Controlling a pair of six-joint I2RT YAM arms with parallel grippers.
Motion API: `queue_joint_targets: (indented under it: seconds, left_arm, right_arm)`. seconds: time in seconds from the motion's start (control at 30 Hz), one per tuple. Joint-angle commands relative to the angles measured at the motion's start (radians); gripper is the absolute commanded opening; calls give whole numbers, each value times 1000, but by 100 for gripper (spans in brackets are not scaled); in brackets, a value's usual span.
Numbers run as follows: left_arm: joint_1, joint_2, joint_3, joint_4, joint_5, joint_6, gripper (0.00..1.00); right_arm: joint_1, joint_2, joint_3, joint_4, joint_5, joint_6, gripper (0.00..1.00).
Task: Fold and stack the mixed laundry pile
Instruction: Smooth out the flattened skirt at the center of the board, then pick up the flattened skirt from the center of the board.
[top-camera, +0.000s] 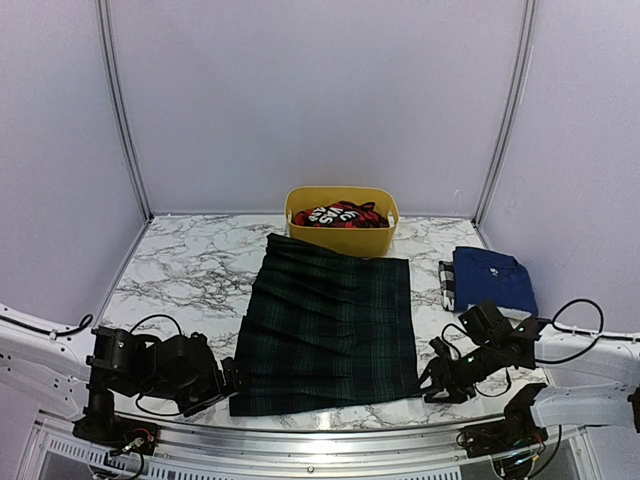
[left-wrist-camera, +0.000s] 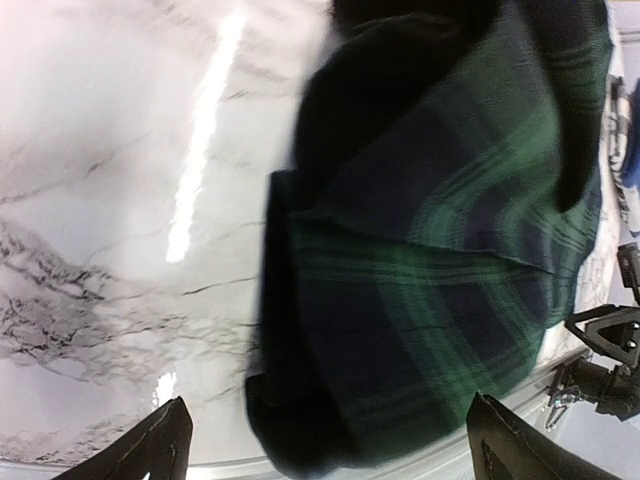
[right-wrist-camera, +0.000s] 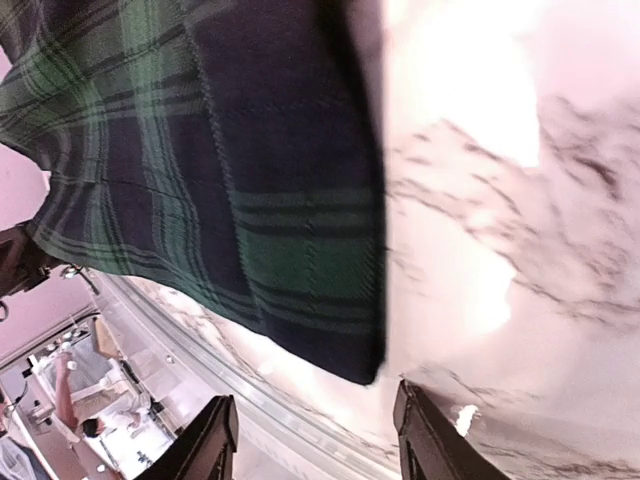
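Tartan (top-camera: 330, 330) lies spread flat mid-frame on the desk (top-camera: 190, 270); folding it looks the step in hand. Left fingers (left-wrist-camera: 160, 450) and right fingers (right-wrist-camera: 210, 450) sit apart, empty, by its lower corners. Next likely calls for pinching both corners and carrying them to the upper edge.

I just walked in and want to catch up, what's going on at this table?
Two robot arms are working on laundry. A dark green-navy tartan garment lies spread flat on the marble table. The left gripper sits open at its near left corner and the right gripper open at its near right corner; neither holds the cloth. A plain navy garment lies folded at the right, and a red-and-black checked one sits in the yellow tub at the back.
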Motion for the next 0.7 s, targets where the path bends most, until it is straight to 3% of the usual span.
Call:
queue_joint_targets:
  seconds: [0.0,0.2,0.4,0.47,0.53,0.67]
  left_arm:
    - [-11,33,-55,8,33,-136,99]
    - [-6,60,-192,268,54,-137,98]
    - [25,200,-196,488,116,-58,91]
    - [34,259,-171,522,159,-28,79]
    - [44,268,-149,521,171,13,57]
    - [49,149,-98,403,107,57,19]
  right_arm:
    - [-3,93,-57,153,12,67,50]
    - [-1,195,-70,242,13,40,34]
    - [-1,182,-56,271,4,44,4]
    - [-2,165,-37,252,1,36,0]
    - [-2,128,-16,226,-3,28,0]
    - [0,28,39,121,3,10,0]
